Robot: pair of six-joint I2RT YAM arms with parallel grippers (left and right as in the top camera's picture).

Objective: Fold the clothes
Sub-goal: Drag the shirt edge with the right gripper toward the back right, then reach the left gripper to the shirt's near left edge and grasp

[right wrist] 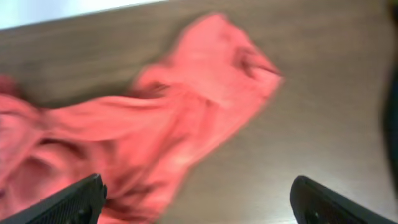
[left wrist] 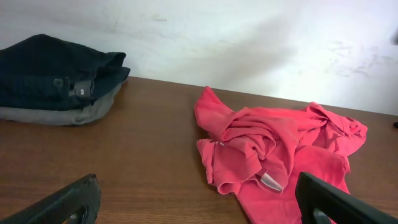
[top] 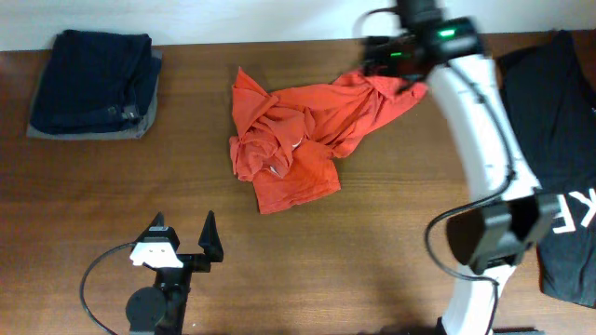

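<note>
The clothes, a red-orange T-shirt [top: 298,140], lie crumpled on the middle of the wooden table [top: 372,242], with one end stretched toward the back right. My right gripper [top: 384,65] hovers over that end, open and holding nothing. In the right wrist view the shirt [right wrist: 155,124] is blurred, and the right gripper [right wrist: 199,202] spans its lower edge and bare wood. My left gripper [top: 186,237] rests open near the front edge, short of the shirt. In the left wrist view the shirt [left wrist: 273,149] lies ahead and right of the left gripper [left wrist: 199,208].
A stack of folded dark navy garments with a grey one underneath [top: 93,84] sits at the back left, also in the left wrist view [left wrist: 59,78]. A black T-shirt with white letters [top: 559,140] lies at the right edge, beside the right arm.
</note>
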